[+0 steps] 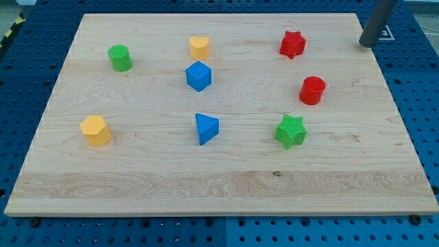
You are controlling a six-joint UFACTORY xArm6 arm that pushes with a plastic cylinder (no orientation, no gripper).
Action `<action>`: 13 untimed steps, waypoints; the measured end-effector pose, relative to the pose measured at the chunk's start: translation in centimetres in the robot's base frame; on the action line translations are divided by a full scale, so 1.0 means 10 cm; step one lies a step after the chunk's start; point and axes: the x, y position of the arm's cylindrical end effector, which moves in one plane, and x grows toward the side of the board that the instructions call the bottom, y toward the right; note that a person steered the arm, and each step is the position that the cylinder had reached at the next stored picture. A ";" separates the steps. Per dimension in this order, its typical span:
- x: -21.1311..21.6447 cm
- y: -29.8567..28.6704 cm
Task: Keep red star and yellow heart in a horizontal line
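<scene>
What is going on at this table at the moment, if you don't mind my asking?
A robot arm with a dark rod is working on a wooden board of coloured blocks. My tip sits at the view's top right edge, touching nothing, to the right of the red star. The yellow heart lies to the star's left at roughly the same height, so the two already look about level.

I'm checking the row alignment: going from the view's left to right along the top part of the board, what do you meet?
Green cylinder → yellow heart → red star → my tip, at the board's right edge, touching no block.
</scene>
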 end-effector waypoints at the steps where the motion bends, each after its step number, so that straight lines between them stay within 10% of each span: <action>1: 0.10 -0.12; 13: 0.15 -2.74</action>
